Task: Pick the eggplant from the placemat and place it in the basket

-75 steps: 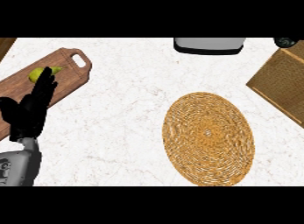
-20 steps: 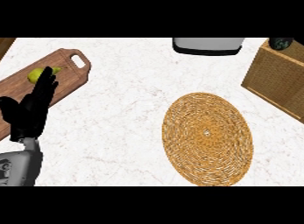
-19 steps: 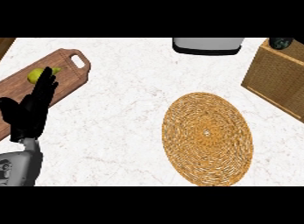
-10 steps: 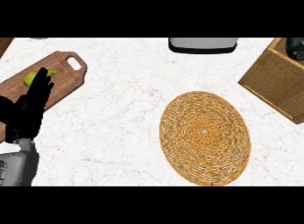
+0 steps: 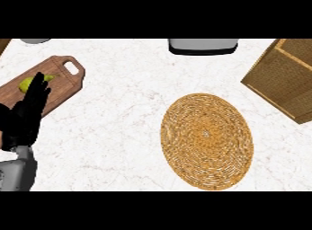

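so the left hand (image 5: 19, 120) is at the left side of the view, black, fingers straight and a bit spread, not curled on anything, so it's open and holding nothing; it comes up off the grey forearm (image 5: 12, 173) in the lower left corner; the fingers point up and slightly right, over the wooden board (image 5: 66, 81), which runs diagonally from the left edge up to a rounded handle end with a slot in it; a small yellow-green fruit (image 5: 29, 82) sits on the board right at the fingertips, partly covered by them, can't tell if they touch it; the round woven placemat (image 5: 206, 140) lies on the white marbled counter (image 5: 118, 134) right of centre, well apart from the hand; the basket (image 5: 294, 74), a boxy wicker one, is at the upper right, cut off by the view's edge, near the placemat but not touching it; as for the eggplant, honestly can't tell where it is, it doesn't show in this view; a grey appliance (image 5: 203, 45) sits at the top edge, above the placemat; a bit of another grey thing (image 5: 35, 40) peeks in at the top left.
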{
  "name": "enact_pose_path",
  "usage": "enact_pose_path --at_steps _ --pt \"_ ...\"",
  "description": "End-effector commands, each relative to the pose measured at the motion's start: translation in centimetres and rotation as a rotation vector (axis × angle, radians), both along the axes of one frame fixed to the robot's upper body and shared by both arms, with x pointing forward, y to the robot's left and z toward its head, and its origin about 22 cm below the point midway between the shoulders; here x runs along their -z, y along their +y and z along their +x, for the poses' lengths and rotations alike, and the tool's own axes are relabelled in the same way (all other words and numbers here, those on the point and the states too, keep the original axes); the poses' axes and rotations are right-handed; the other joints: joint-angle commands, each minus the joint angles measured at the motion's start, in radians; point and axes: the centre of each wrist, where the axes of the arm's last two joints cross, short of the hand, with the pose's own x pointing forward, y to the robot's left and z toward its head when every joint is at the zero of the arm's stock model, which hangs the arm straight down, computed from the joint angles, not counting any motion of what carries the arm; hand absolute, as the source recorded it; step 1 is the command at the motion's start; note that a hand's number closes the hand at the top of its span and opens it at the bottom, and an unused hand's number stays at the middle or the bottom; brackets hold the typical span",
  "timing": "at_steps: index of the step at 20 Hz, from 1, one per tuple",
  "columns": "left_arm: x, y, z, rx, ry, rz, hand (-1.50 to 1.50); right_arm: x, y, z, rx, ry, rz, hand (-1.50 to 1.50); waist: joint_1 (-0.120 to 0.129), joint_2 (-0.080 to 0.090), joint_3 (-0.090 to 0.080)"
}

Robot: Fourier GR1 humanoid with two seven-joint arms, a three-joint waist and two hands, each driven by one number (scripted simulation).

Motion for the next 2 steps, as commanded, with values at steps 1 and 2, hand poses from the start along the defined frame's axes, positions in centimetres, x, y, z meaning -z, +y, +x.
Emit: enact_pose_path --at_steps 1,2 --pt "-1.1 1.8 0.4 0.002 0.015 0.019 0.0 1.0 -1.7 -3.0 -0.052 -0.041 0.024 -1.5 -0.005 -0.001 0.0" --pt "0.3 0.0 -0.5 -0.004 -0.007 0.008 0.0 1.6 -1.8 -3.7 -0.041 -0.062 0.023 -1.5 0.002 0.001 0.0"
